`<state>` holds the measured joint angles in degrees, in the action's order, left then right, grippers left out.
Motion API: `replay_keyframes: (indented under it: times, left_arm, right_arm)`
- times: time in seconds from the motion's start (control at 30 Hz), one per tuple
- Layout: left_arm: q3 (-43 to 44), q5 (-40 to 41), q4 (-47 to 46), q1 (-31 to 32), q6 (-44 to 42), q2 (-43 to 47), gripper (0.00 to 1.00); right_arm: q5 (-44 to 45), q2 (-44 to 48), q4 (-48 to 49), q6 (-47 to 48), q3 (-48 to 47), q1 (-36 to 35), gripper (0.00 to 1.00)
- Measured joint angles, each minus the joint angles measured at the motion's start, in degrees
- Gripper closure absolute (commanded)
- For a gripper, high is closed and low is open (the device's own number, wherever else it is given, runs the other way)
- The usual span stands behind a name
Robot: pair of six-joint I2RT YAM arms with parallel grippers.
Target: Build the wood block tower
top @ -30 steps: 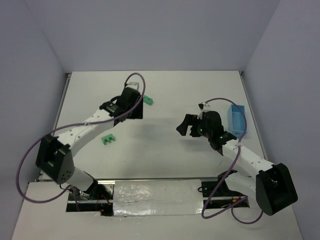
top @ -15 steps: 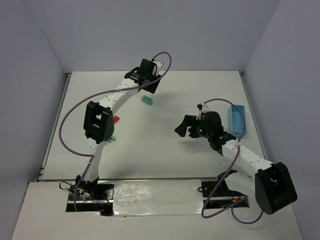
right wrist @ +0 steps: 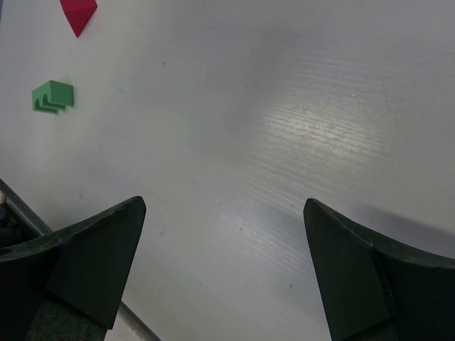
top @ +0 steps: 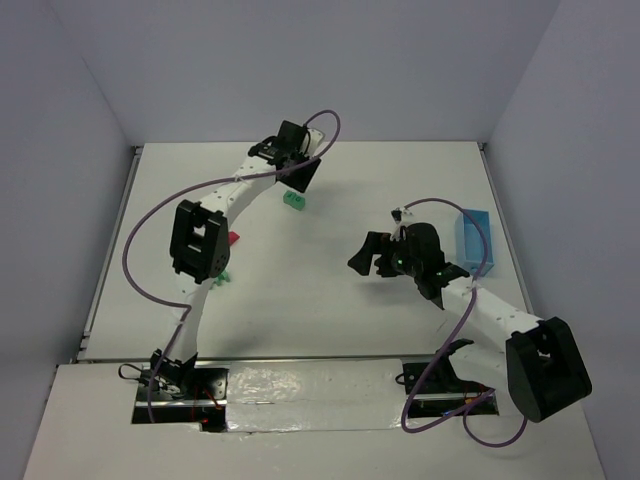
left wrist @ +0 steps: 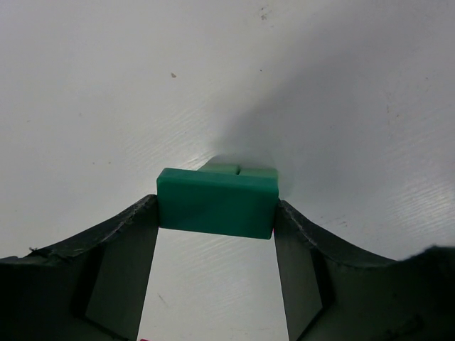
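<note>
Held green block (left wrist: 217, 201): pinched end to end between the left gripper's fingers, over the far middle of the table (top: 400, 170), just above a third green block on the table.
Left gripper (left wrist: 217, 213): clamped on the held green block, one finger flat against each short end. This grip leaves the top and bottom faces free, which should let the block go down level as a layer.
Second green block (top: 225, 277): on the table at the left, partly hidden under the left arm (top: 215, 205) from above. The right wrist view shows its notched side.
Red wedge (top: 232, 238): on the table near the second green block, a little farther back and not touching it. As the roof piece it likely goes on last, so leaving it alone makes sense.
Tower: nothing is stacked yet, so the job looks to be at an early stage.
Right gripper (right wrist: 224, 206): fingers wide apart with nothing between them, hanging over bare table at the middle right and facing the wedge and the second green block. It is probably waiting, out of the other arm's way.
Blue tray (top: 473, 240): at the right edge, beside the right gripper. It is no part of the stack.
Next move: likely lowering the held block onto the green block right beneath it, keeping it level.
</note>
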<state>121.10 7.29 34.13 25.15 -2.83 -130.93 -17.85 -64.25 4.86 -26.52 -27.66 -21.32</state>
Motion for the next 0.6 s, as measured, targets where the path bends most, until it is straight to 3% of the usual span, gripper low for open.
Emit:
replay_keyframes:
  times: [0.6]
  left_arm:
    - [0.0,-0.6,1.9,-0.4,0.1,-4.3,0.42]
  right_arm:
    - [0.0,-0.6,0.0,0.1,0.0,0.0,0.00]
